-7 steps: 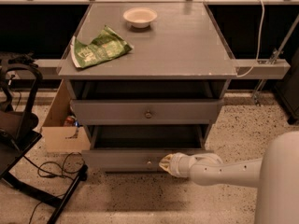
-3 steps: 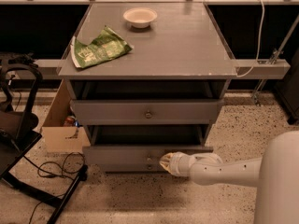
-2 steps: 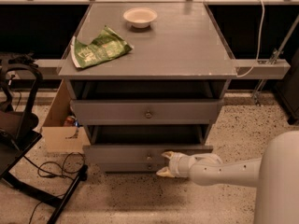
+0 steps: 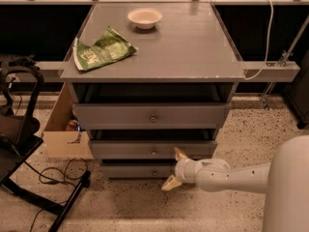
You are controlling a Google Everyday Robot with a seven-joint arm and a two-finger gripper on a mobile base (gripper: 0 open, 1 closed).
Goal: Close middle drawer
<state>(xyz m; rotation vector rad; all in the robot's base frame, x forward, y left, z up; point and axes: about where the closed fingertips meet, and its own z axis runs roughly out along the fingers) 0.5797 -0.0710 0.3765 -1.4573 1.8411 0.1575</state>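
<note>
The grey cabinet (image 4: 159,52) has three drawers. The middle drawer (image 4: 125,150) shows a plain grey front and a small round knob (image 4: 154,152), with only a thin dark gap above it. It sits further in than the top drawer (image 4: 116,115), which sticks out a little. My gripper (image 4: 174,168) is low in front of the cabinet, right of the knob, with its fingers spread open. The upper fingertip (image 4: 179,153) is in front of the middle drawer's face. The lower fingertip (image 4: 170,183) hangs below the bottom drawer (image 4: 130,170). My white arm (image 4: 231,177) reaches in from the right.
A green bag (image 4: 101,50) and a white bowl (image 4: 145,17) lie on the cabinet top. A cardboard box (image 4: 63,129) stands at the left. A black chair frame (image 4: 19,129) and floor cables (image 4: 63,175) are at the far left. A white cable (image 4: 268,37) hangs at the right.
The middle drawer has slid back into the cabinet; the wide dark opening above it has shrunk to a thin gap. My gripper stayed roughly in place and its fingers spread apart.
</note>
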